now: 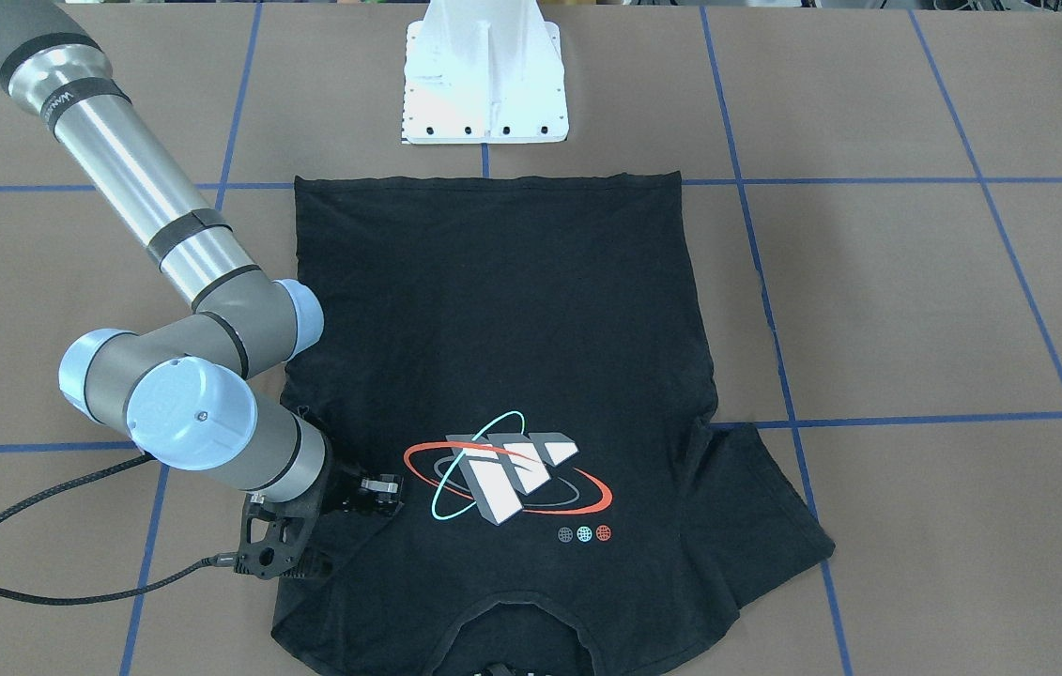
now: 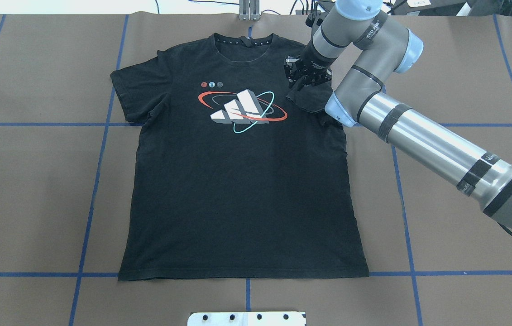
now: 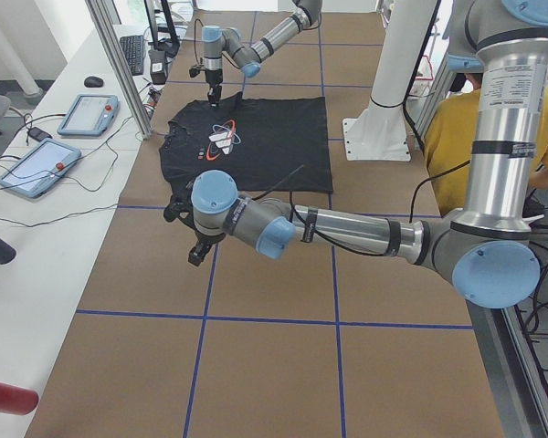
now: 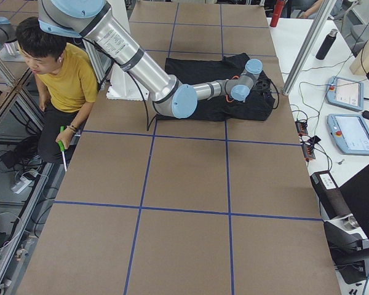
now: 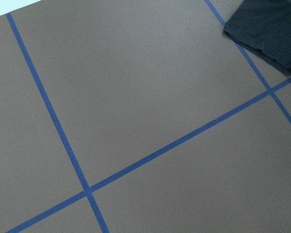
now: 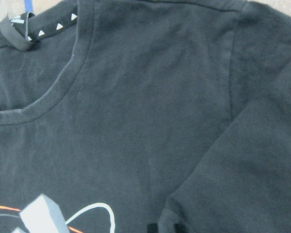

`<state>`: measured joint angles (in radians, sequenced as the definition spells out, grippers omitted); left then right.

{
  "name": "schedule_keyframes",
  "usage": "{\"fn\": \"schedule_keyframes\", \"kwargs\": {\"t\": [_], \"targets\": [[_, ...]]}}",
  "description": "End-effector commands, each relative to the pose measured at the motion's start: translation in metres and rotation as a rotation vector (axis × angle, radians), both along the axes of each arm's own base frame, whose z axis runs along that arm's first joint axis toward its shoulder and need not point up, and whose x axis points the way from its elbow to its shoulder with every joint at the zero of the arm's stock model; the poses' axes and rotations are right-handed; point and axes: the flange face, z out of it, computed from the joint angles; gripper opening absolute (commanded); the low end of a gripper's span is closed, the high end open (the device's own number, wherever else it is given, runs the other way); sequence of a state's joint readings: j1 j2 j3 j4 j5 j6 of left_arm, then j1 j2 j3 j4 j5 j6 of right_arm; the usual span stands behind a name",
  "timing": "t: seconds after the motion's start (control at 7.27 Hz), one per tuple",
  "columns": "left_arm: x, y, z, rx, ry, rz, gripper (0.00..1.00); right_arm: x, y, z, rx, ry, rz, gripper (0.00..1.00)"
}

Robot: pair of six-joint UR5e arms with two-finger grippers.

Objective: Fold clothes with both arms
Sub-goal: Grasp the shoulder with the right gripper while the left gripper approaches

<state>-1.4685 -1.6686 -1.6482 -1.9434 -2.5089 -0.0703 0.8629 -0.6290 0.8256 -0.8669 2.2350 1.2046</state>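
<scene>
The black T-shirt [image 2: 237,190] lies flat on the brown table with its graphic [image 2: 242,108] up and its collar [image 2: 243,43] on the far side from the base. It also shows in the front view [image 1: 512,310]. My right gripper [image 2: 299,86] is over the shirt's right shoulder. Its jaws look narrowly shut on the hem of the right sleeve [image 2: 312,99], which is folded inward over the chest. The right wrist view shows that folded sleeve [image 6: 252,160]. My left gripper [image 3: 194,254] hovers over bare table beside the left sleeve [image 5: 266,29]. It is wide open.
The white pedestal base [image 2: 246,318] stands at the table's near edge by the shirt's bottom hem. Blue tape lines [image 2: 97,181] grid the table. A person in a yellow shirt [image 4: 61,80] sits beside the base. Tablets [image 3: 87,114] lie on a side bench.
</scene>
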Motion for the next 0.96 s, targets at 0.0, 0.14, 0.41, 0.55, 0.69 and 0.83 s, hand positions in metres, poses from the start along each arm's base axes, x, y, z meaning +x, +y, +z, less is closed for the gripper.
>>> {"fn": "schedule_keyframes", "kwargs": {"t": [0.0,0.14,0.41,0.55,0.69,0.83], "targets": [[0.114,-0.058,-0.083,-0.051,0.058,0.067,1.00,-0.001,0.003,-0.016,-0.002,-0.018,0.019,1.00],[0.149,-0.090,-0.113,-0.061,0.054,0.059,1.00,0.005,0.006,-0.036,0.000,-0.048,0.034,1.00],[0.194,-0.139,-0.112,-0.045,0.002,0.029,1.00,0.029,0.032,-0.057,-0.037,-0.119,0.083,1.00],[0.221,-0.151,-0.088,-0.028,-0.022,-0.010,1.00,0.047,0.060,-0.043,-0.016,-0.139,0.082,1.00],[0.244,-0.156,-0.053,0.027,-0.005,-0.027,1.00,0.068,0.086,-0.031,0.005,-0.157,0.082,1.00],[0.262,-0.153,-0.028,0.000,0.035,-0.065,1.00,0.077,0.096,-0.030,0.022,-0.167,0.089,1.00]]}}
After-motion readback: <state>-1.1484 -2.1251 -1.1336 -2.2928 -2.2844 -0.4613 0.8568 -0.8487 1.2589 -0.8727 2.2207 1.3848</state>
